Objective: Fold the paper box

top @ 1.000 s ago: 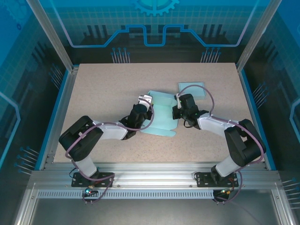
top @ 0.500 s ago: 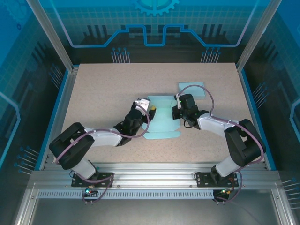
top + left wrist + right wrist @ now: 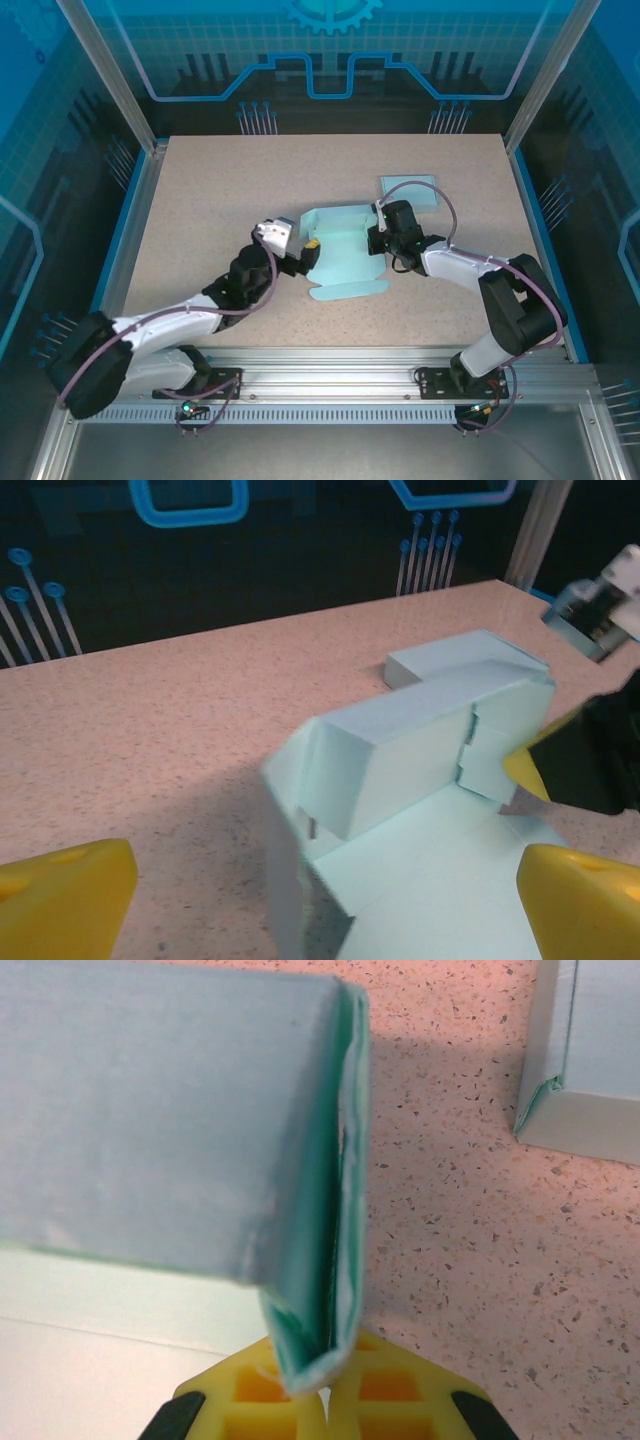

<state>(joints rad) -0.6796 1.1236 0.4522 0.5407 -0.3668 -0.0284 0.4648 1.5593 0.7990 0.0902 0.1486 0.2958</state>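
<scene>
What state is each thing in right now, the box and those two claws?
paper box: partly folded, some walls up, near flap flat.
left gripper: open, holding nothing, at the box's left side.
right gripper: shut on the paper box's right wall.
second box: folded, lying apart behind.

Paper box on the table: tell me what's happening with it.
Two robot arms are working on the pale teal paper box. The right end effector is shut on its right wall. The left end effector is open at its left side, holding nothing. The box is only partly folded; another teal piece lies behind it.
</scene>
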